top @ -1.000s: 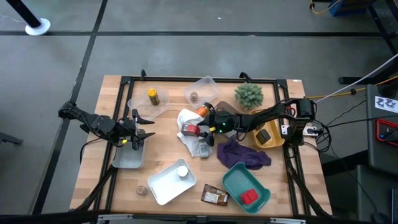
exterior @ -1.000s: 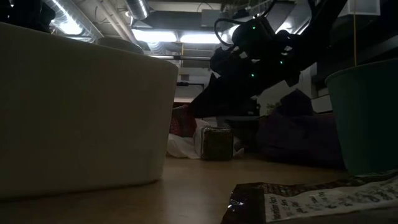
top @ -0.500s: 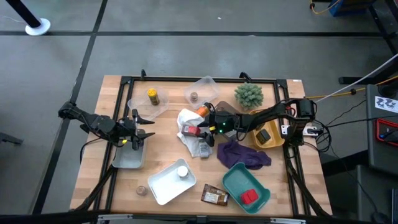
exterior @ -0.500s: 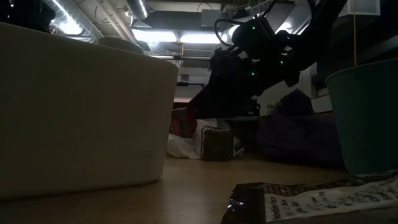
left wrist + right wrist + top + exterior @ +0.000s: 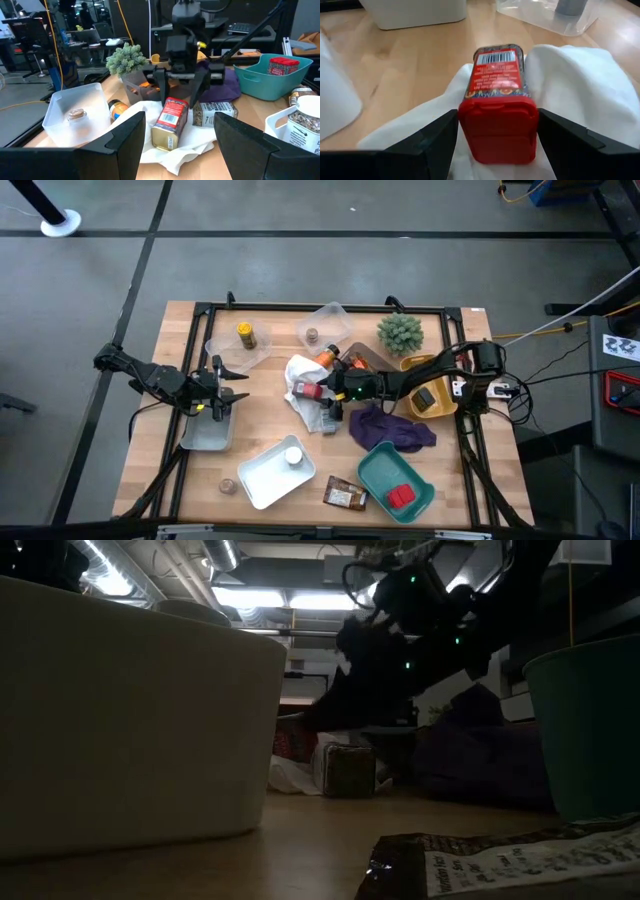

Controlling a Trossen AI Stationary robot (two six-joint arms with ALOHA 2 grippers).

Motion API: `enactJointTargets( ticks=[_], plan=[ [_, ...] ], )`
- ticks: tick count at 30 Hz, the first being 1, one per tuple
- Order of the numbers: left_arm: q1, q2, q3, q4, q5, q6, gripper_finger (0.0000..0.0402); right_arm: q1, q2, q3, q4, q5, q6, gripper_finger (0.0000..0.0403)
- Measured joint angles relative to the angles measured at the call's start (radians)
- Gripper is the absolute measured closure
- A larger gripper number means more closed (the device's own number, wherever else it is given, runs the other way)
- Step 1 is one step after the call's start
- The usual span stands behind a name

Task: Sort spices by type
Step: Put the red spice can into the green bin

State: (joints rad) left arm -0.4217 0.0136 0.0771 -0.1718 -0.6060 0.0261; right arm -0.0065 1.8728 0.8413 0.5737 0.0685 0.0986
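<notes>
The table (image 5: 150,440) carries several trays, and the sorting looks about half done. The teal tray (image 5: 372,472) holds one red box (image 5: 400,497), the white tray (image 5: 255,472) a white-capped jar (image 5: 293,456), one clear tray (image 5: 228,345) a yellow jar (image 5: 246,334), another clear tray (image 5: 330,320) a small brown item (image 5: 313,334), and the yellow tray (image 5: 443,408) a brown packet (image 5: 425,397); the grey tray (image 5: 205,435) near the left arm seems bare. Still unsorted are a red tin (image 5: 306,390) held tilted over the white cloth (image 5: 300,370) at mid-table, a speckled packet (image 5: 327,418) beside it, an orange jar (image 5: 324,357) at the cloth's far edge, a packet (image 5: 345,496) and a little jar (image 5: 229,485) near the front edge. The right gripper (image 5: 497,137) has the tin in its jaws, one finger on either side of the red cap (closed on it, going by its wrist view). The left gripper (image 5: 175,132) waits over the grey tray, jaws apart and empty. Judging by the red box already sorted, the tin likely belongs in the teal tray.
</notes>
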Motion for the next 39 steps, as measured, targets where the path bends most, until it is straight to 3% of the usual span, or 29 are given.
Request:
enactJointTargets(
  ticks=[14,23,30,39],
  plan=[
    [0.000,0.000,0.000,0.000,0.000,0.000,0.0178,0.000,0.041,0.000,0.065,0.060,-0.054,0.0139],
    [0.000,0.000,0.000,0.000,0.000,0.000,0.0178,0.000,0.049,0.023,0.056,0.044,-0.055,0.0176],
    [0.000,0.000,0.000,0.000,0.000,0.000,0.0178,0.000,0.063,0.049,0.049,0.024,-0.055,0.0170],
    [0.000,0.000,0.000,0.000,0.000,0.000,0.0178,0.000,-0.015,0.051,0.016,0.007,-0.055,0.0177]
  ],
)
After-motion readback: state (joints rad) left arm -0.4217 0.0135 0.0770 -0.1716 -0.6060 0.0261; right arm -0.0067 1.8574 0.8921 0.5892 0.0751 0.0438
